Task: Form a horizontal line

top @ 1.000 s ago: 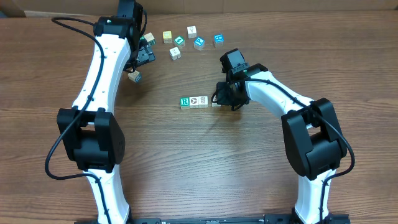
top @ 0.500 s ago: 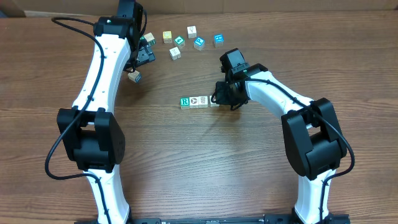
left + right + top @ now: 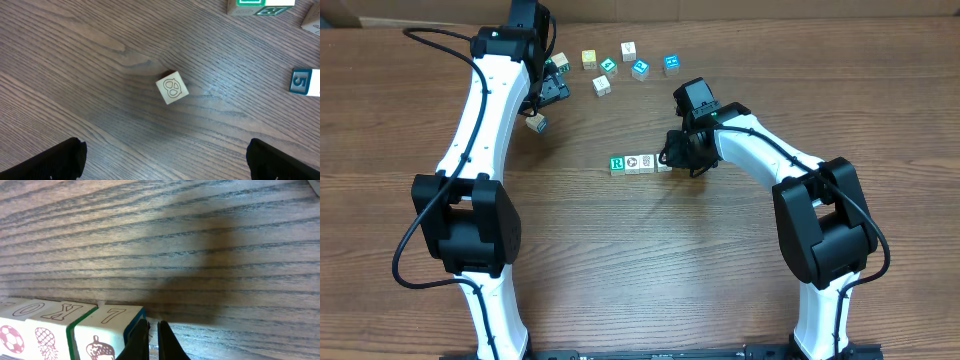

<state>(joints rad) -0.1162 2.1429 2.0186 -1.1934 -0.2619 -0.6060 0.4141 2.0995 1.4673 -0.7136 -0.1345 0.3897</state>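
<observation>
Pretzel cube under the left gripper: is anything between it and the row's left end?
Nothing visible does: bare table lies between the pretzel cube and the green R cube at the left end of the row. The row's right end is occupied by the shut right gripper.

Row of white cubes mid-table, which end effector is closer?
Right. The right end effector sits at the row's right end; the left end effector hovers far up-left, above a lone cube.
</observation>
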